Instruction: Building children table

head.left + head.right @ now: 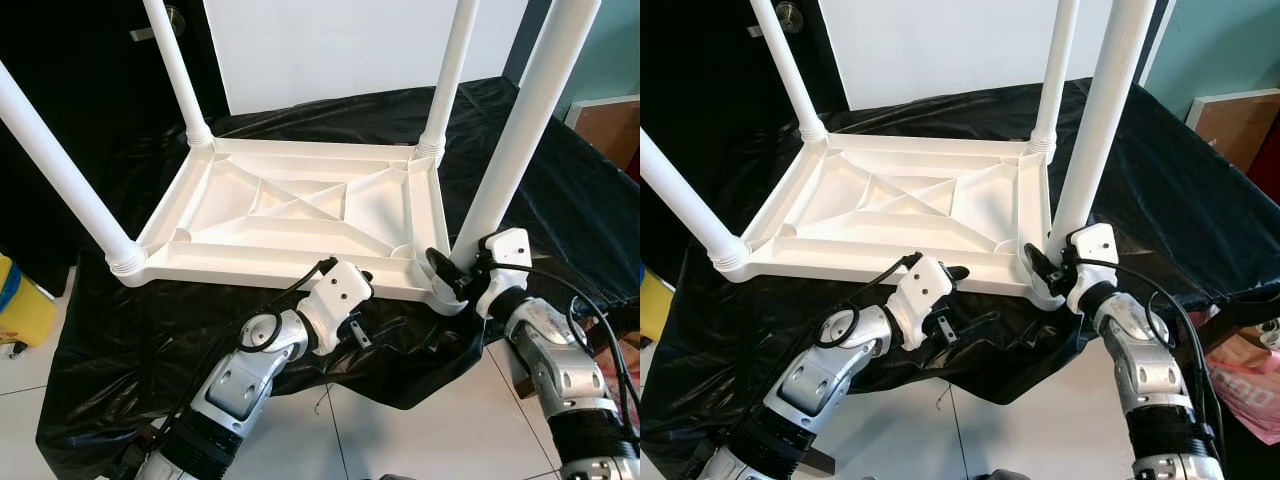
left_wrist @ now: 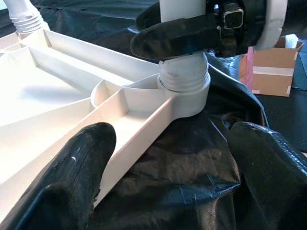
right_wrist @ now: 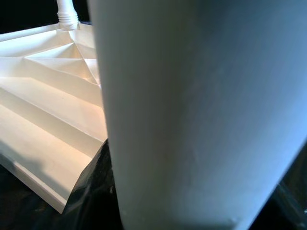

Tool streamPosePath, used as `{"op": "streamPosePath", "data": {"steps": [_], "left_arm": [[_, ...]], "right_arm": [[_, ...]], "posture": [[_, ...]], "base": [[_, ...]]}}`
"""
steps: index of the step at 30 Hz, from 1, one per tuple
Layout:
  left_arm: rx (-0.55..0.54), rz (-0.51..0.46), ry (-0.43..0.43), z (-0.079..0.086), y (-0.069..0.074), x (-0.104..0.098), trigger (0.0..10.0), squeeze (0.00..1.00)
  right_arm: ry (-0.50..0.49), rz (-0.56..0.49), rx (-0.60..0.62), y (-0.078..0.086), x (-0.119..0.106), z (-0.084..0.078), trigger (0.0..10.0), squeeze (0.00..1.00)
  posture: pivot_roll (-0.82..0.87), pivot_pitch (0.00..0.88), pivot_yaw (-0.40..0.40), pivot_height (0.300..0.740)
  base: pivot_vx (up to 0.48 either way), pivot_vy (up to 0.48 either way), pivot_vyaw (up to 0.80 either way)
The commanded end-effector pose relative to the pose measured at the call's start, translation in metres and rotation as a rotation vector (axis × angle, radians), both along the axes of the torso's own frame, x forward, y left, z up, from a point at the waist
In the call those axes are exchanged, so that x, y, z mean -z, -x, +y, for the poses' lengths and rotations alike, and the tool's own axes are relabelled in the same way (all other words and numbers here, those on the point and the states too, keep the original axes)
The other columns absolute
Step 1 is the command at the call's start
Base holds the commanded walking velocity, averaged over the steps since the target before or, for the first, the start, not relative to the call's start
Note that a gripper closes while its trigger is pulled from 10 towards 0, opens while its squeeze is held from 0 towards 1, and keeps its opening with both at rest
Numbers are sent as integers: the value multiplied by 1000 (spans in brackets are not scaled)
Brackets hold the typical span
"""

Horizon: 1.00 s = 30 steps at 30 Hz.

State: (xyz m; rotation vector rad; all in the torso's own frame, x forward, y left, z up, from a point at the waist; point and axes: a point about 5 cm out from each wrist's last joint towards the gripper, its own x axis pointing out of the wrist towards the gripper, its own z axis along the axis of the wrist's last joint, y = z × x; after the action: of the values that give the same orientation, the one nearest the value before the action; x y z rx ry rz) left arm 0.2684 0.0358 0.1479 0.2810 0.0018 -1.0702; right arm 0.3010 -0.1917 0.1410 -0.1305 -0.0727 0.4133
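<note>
My right end effector (image 1: 447,272) is clamped on the near-right leg (image 1: 520,130) of the upturned table (image 1: 300,215) (no readable writing anywhere), my left end effector (image 2: 168,177) spread apart beside its near edge.

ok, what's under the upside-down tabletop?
Black plastic sheeting lies under the white tabletop, spread out past all its edges and hanging off the near side. Whatever holds the sheeting up is covered. The right gripper is at the near-right leg.

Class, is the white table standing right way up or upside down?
Upside down: the table lies top-down on black sheeting, ribbed underside showing, its legs pointing up.
</note>
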Motion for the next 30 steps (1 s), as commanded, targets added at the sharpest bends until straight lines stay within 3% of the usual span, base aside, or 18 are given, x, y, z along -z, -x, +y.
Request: {"op": "streamPosePath", "data": {"steps": [1,8,15,17,18,19,22,27,30], "left_arm": [[-22,2,-13,2,-1,1,10000,0],[-14,0,-16,1,-1,1,10000,0],[-11,-1,-17,1,-1,1,10000,0],[-8,-2,-19,1,-1,1,10000,0],[-8,-2,-19,1,-1,1,10000,0],[-6,-3,-21,1,-1,1,10000,0],[-6,-4,-22,2,-1,1,10000,0],[-4,-6,-23,2,0,0,10000,0],[-4,-4,-23,2,1,1,10000,0]], "right_arm": [[-9,76,7,4,17,8,10000,0],[-27,81,200,3,23,14,10000,0],[-44,87,267,3,24,16,10000,0],[-61,101,389,3,27,14,10000,0],[-61,101,389,3,27,14,10000,0],[-88,115,500,4,30,15,10000,0],[-90,114,540,5,31,16,10000,0],[-130,143,711,7,37,26,10000,0],[-157,155,720,8,37,33,10000,0]], "posture": [[-173,85,-6,740],[-175,68,-7,740],[-174,67,-8,740],[-171,61,-9,740],[-171,61,-9,740],[-167,57,-9,740],[-164,55,-9,740],[-154,54,-12,740],[-152,54,-12,740]], "base": [[0,0,0],[0,0,0],[0,0,0],[0,0,0],[0,0,0],[0,0,0],[0,0,0],[0,0,0],[0,0,0]]}}
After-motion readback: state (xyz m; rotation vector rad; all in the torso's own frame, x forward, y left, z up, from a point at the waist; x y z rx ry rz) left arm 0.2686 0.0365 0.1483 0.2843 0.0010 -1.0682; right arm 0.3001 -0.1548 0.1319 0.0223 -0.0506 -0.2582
